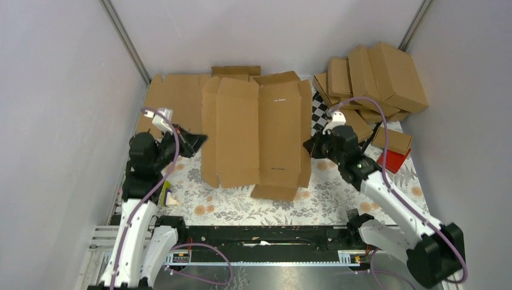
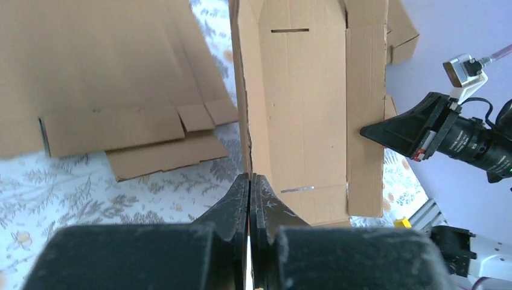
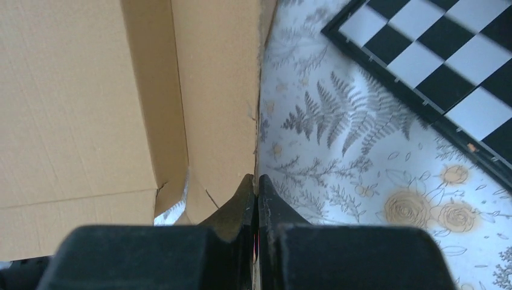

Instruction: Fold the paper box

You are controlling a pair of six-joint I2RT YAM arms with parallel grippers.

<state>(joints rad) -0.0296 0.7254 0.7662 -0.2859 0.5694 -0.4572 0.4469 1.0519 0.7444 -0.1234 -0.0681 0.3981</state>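
Left pincer (image 2: pixel 249 179) pinched shut on the upturned left flap edge of the paper box (image 1: pixel 256 130) | right pincer (image 3: pixel 256 180) pinched shut on its right flap edge | box lies open mid-bench (image 1: pixel 338 196), between both pincers

Seen from the left wrist, the left gripper (image 2: pixel 250 179) fills the bottom of the frame, its two black fingers pressed together on the near edge of the paper box (image 2: pixel 302 109), whose brown side wall rises edge-on straight above the fingertips. On the box's far side, the right gripper (image 2: pixel 366 128) touches the opposite upright flap with its pointed dark tip. Flat cardboard sheets (image 2: pixel 115 84) lie to the left on a floral cloth (image 2: pixel 121 196).
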